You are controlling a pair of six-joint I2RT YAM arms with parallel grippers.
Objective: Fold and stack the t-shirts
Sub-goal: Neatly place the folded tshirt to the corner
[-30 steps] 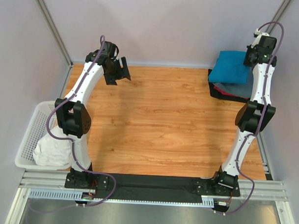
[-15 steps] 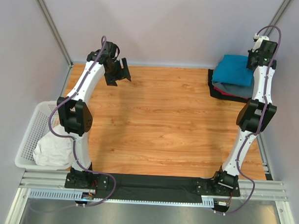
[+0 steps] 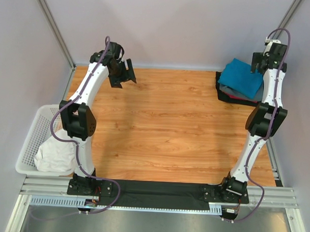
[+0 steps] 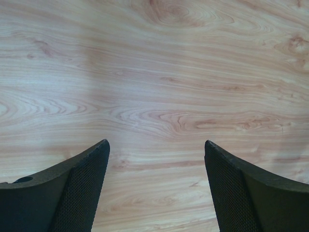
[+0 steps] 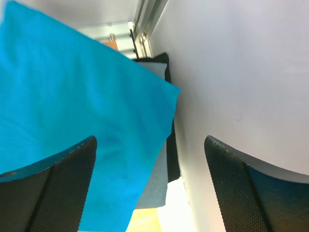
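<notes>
Since a second ago the right arm has come down a little and shifted slightly to the right, and the right fingers [image 3: 256, 62], pressed together then, now stand spread wide with nothing between them. The teal t-shirt [image 3: 241, 78] that was bunched up under them has dropped and lies flat on top of the pile, turned a little askew. The left arm has hardly shifted.

From the right wrist, the right fingers [image 5: 53, 188] frame the teal t-shirt [image 5: 72, 96] below, its corner pointing toward the pale wall [image 5: 241, 72]. They are clear of the cloth. Under that corner a grey t-shirt [image 5: 154, 188] shows, and a dark t-shirt [image 5: 172, 154] lies beneath it against the wall.

From above, the pile sits at the far right corner of the bench [image 3: 170, 126], with the grey t-shirt [image 3: 230, 91] peeping out under the teal one and the dark t-shirt [image 3: 222, 96] at the bottom.

The left fingers [image 3: 127, 74] hang over the far left part of the bench, well apart from the pile. In the left wrist view the left fingers [image 4: 58, 193] are spread and hold nothing, with only bare wood grain of the bench [image 4: 154, 72] below them.

A white t-shirt [image 3: 54, 158] lies crumpled in the laundry basket [image 3: 35, 127] at the near left edge, beside the left arm's base.
</notes>
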